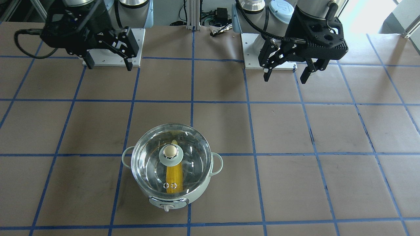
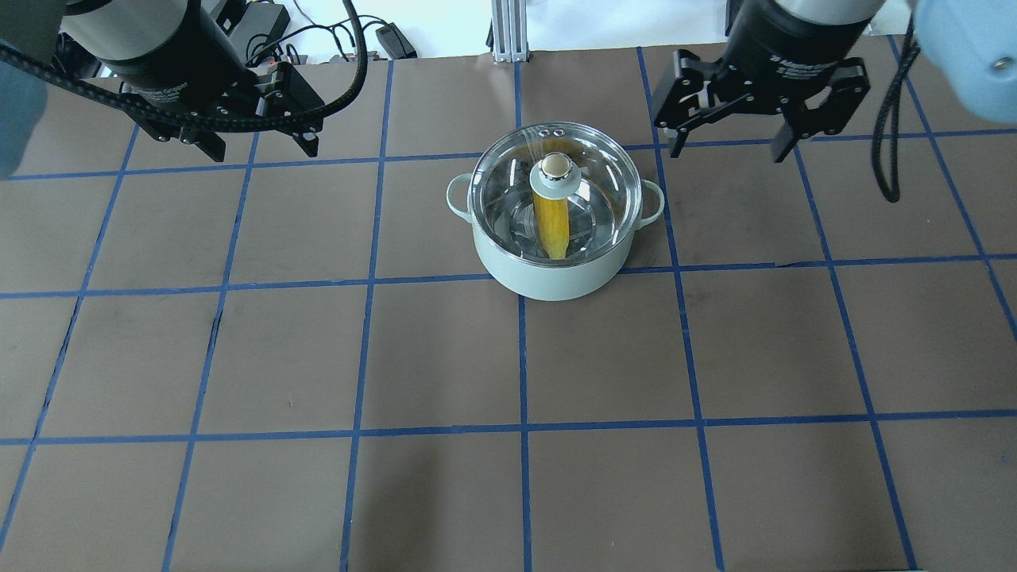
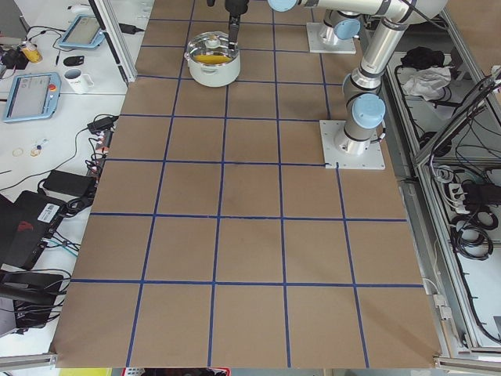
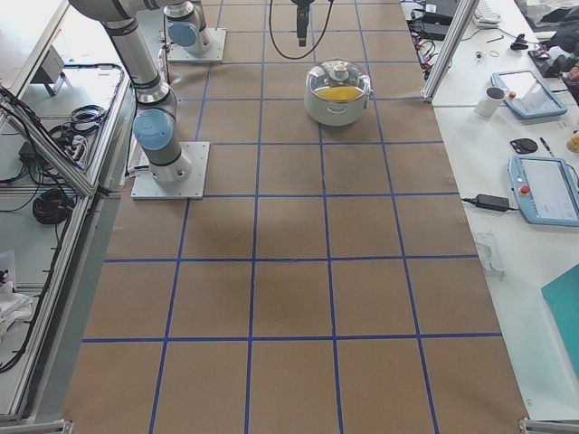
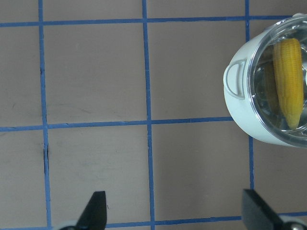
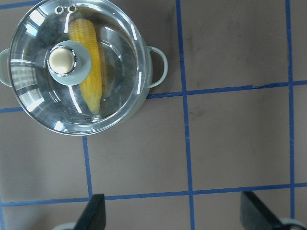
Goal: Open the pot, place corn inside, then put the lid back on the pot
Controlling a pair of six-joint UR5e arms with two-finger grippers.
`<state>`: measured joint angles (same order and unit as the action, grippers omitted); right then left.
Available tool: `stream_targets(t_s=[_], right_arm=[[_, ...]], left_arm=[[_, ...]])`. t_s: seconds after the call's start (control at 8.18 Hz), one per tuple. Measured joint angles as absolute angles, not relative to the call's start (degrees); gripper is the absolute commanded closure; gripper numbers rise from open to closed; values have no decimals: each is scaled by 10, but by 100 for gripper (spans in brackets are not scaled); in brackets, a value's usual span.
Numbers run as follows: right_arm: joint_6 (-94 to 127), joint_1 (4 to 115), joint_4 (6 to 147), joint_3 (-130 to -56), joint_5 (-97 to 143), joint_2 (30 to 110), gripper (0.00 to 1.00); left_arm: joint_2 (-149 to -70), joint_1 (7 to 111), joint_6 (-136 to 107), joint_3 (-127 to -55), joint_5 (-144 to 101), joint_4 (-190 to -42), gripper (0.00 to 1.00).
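- Nearest the operators' side, the pot's control knob (image 1: pixel 167 206) is facing away from the robot.
- The pot (image 2: pixel 548 282) is standing upright on the bench (image 1: pixel 295 131), straddling a crossing of the blue tape lines (image 1: pixel 249 131). It is sitting roughly midway between the two arms, with its loop handles (image 1: pixel 217 163) sticking out to the left and right.
- The glass lid (image 1: pixel 193 154) is sitting flat on the pot's rim and closing it. Its beige ball knob (image 1: pixel 170 151) is standing at the centre, and its two vent rings (image 1: pixel 174 186) are lying on the control-knob side.
- The corn (image 1: pixel 174 177) is lying inside the pot under the lid. Its long axis is running from the operators' side toward the robot, across the line of the handles. The thick end is lying beneath the vent rings and the tapered tip is pointing toward the robot. The lid's mint centre base is hiding the cob's middle from above.
- Farther back, the left pincer (image 1: pixel 285 78) is hanging above the bench with its fingers spread wide and gripping nothing. It is well apart from the pot, on the robot's left.
- The right pincer (image 1: pixel 110 65) is hanging on the other side, likewise spread and empty, and well apart from the pot.
- Behind them, the arms' white mounting plates (image 1: pixel 254 52) are lying at the bench's far edge, and cables and a black adapter (image 1: pixel 221 14) are lying beyond it.
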<state>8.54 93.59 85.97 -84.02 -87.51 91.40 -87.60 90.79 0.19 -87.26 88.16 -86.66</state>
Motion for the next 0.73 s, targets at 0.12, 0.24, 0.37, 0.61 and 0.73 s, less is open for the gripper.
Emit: stream_targets(t_s=[0.12,0.24,0.37,0.61,0.73], right_arm=[[50,905,849,-841,-875,919,0],[35,893,843,-841,-879,920,0],[27,888,840,-842,-892,921,0],[22,886,839,-842,-905,919,0],[21,886,838,-842,-907,918,0]], left_arm=[[-876,908,3,-875,882,-866,0],[-876,908,3,-875,881,-866,0],[-876,908,3,-874,881,-866,0],[-877,907,5,-877,881,-866,0],[-877,907,5,-875,882,-866,0]])
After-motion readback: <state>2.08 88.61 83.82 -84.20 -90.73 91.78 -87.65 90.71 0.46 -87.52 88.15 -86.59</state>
